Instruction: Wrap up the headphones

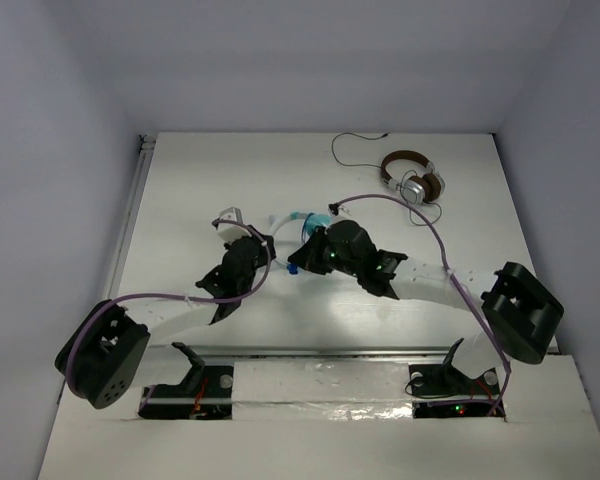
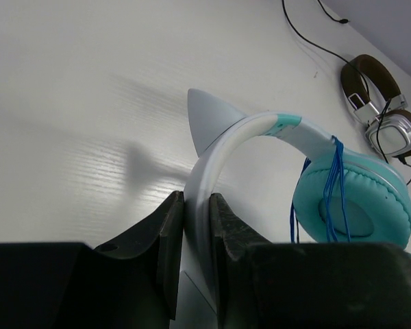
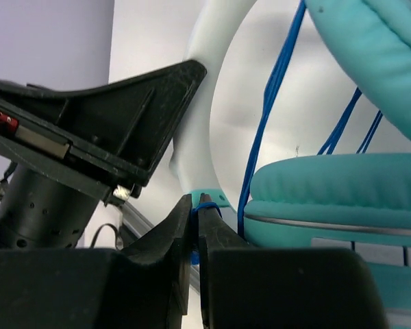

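The teal headphones [image 1: 302,219] with a white headband [image 2: 219,157] and a pointed ear [image 2: 204,118] are held between both arms at the table's middle. My left gripper [image 2: 196,205] is shut on the white headband. My right gripper [image 3: 195,205] is shut on the thin blue cable [image 3: 274,96], whose strands run over the teal ear cups [image 3: 342,192]. In the left wrist view several blue cable strands [image 2: 334,185] lie across a teal ear cup [image 2: 353,205]. In the top view the right gripper [image 1: 305,258] hides much of the headphones.
Brown-and-silver headphones [image 1: 412,178] with a dark cable [image 1: 355,145] lie at the far right of the table; they also show in the left wrist view [image 2: 383,110]. A purple cable [image 1: 420,215] arcs along the right arm. The table's left rail [image 1: 130,215] borders the workspace.
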You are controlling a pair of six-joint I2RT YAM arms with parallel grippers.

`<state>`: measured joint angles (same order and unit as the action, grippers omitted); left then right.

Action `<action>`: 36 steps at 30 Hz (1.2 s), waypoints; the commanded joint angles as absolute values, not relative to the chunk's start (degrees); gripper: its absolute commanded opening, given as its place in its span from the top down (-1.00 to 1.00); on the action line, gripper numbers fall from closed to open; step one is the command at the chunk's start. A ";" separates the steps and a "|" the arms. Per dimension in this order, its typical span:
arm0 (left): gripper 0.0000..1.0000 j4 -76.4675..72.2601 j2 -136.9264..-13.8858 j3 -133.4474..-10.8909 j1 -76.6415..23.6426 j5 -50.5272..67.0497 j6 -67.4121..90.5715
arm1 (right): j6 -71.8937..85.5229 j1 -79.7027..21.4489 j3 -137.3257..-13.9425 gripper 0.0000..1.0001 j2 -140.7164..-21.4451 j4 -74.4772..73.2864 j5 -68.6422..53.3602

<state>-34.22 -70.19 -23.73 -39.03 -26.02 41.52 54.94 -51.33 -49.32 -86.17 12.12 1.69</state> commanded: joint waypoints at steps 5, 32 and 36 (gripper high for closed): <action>1.00 -34.89 -68.55 -23.38 -41.22 -22.24 45.09 | 64.32 -51.33 -46.23 0.80 -84.64 23.47 11.60; 1.00 -32.35 -68.82 -22.85 -42.80 -21.88 46.58 | 66.27 -50.80 -47.28 -0.03 -83.94 21.27 13.80; 1.00 -31.12 -67.77 -24.08 -42.80 -22.41 45.97 | 64.26 -50.80 -47.64 -0.04 -82.36 21.80 12.31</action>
